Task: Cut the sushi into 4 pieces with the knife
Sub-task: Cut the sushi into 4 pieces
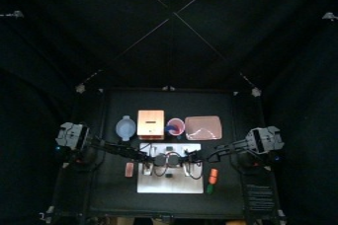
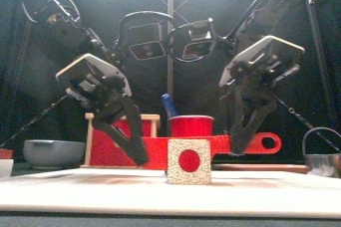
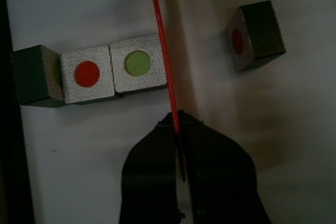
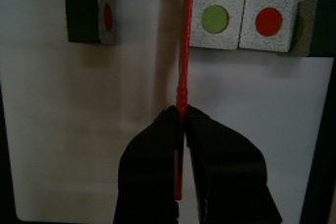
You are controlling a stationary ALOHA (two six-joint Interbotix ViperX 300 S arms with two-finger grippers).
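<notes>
Knife (image 4: 184, 51) in right hand (image 4: 180, 118)

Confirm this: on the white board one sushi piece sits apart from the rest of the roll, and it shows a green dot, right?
No: the lone sushi piece shows a red dot, not green, as the left wrist view shows. It does sit apart from the rest of the roll on the white board.

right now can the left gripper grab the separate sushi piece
Probably not: the left gripper looks shut on the red knife; the sushi piece itself lies clear on the white cutting board.
</notes>
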